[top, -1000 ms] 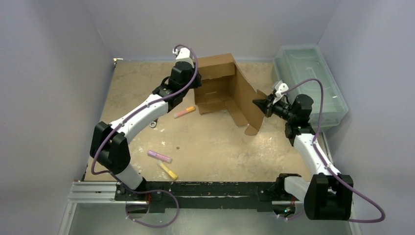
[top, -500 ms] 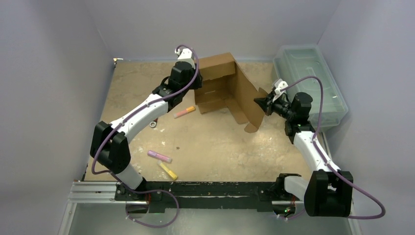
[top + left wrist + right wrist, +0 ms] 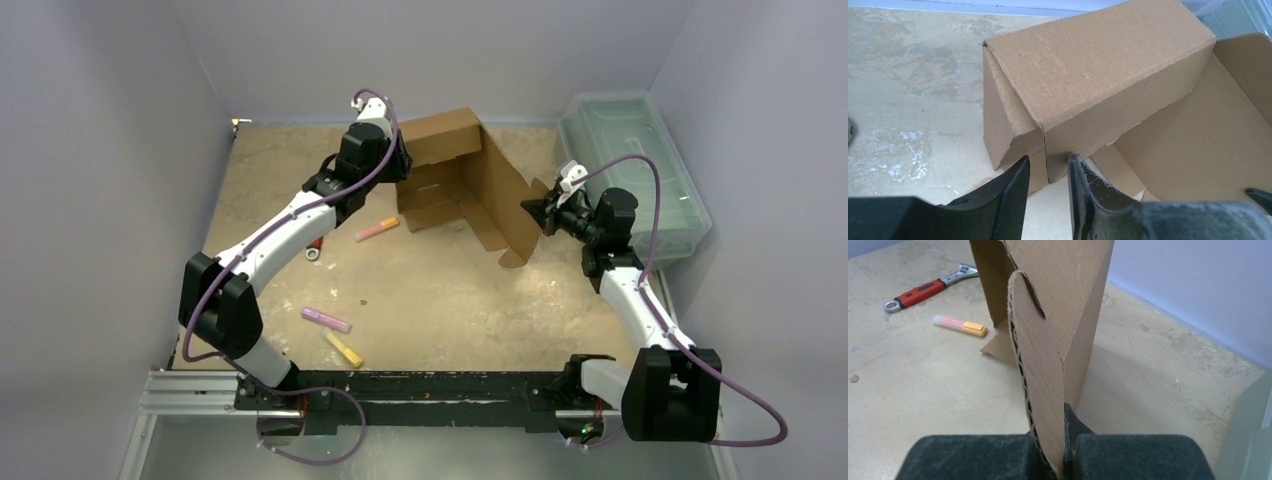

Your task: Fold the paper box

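Note:
The paper box [image 3: 450, 165] is brown cardboard and half folded at the back middle of the table. Its back wall is folded over and its right panel stands upright. My left gripper [image 3: 399, 168] is at the box's left back corner. In the left wrist view the gripper [image 3: 1047, 167] is open by a narrow gap, with the corner of the box [image 3: 1098, 60] just beyond the tips and nothing held. My right gripper [image 3: 530, 211] is shut on a rounded flap of the box's right panel. In the right wrist view the gripper [image 3: 1060, 452] pinches this flap [image 3: 1040, 370] edge-on.
A translucent pale-green bin [image 3: 635, 170] stands at the back right, close behind my right arm. A red-handled wrench [image 3: 314, 248] and an orange-pink marker [image 3: 377, 229] lie left of the box. A purple marker [image 3: 326, 319] and a yellow one [image 3: 343, 349] lie nearer the front.
My left wrist has shifted slightly left and back at the box's corner. My right gripper has stayed shut on the flap and drawn it slightly right, so the panel stands a little straighter.

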Controlling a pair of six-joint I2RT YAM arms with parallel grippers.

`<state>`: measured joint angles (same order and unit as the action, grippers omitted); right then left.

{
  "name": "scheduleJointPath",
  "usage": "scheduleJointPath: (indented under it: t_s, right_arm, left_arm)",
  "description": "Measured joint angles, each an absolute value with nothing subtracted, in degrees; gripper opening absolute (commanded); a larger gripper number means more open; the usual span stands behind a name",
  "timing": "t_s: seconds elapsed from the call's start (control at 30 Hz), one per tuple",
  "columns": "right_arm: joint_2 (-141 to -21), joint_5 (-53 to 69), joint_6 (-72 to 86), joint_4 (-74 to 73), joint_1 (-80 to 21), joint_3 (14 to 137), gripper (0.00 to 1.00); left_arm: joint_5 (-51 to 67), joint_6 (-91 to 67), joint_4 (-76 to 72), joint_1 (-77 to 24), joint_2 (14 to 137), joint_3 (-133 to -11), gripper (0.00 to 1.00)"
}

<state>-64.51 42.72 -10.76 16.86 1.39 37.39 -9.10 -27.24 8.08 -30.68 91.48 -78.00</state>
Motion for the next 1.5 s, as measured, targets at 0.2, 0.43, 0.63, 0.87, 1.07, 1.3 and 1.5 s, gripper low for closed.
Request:
scheduleJointPath:
  t_s: [0.2, 0.43, 0.63, 0.87, 1.07, 1.3, 1.5]
  right_arm:
    - [-64.6, 41.6, -11.0, 16.7, 1.4, 37.6, 0.00]
    - [-64.9, 41.4, -11.1, 16.6, 1.4, 37.8, 0.00]
    - [-64.9, 41.4, -11.2, 16.6, 1.4, 37.8, 0.00]
    - [-64.9, 41.4, -11.2, 16.6, 1.4, 37.8, 0.00]
    - [-64.9, 41.4, -11.2, 16.6, 1.4, 37.8, 0.00]
    - [-65.3, 41.4, -11.2, 16.6, 1.4, 38.0, 0.00]
    - [-65.3, 41.5, -11.2, 16.6, 1.4, 38.0, 0.00]
  left_arm:
    - [-6.9, -26.7, 10.0, -30.4, 90.1, -78.0, 0.40]
    - [-4.5, -25.7, 12.1, -30.0, 86.3, -78.0, 0.44]
    - [-3.1, -22.3, 13.0, -29.5, 81.7, -78.0, 0.64]
    - [-1.8, -4.3, 18.6, -29.3, 79.1, -84.9, 0.82]
    - [0.3, 11.7, 22.7, -29.3, 82.8, -93.6, 0.84]
    - [7.2, 26.2, 29.2, -29.3, 96.1, -109.1, 0.83]
    - [12.9, 35.4, 35.0, -29.8, 101.4, -113.1, 0.81]
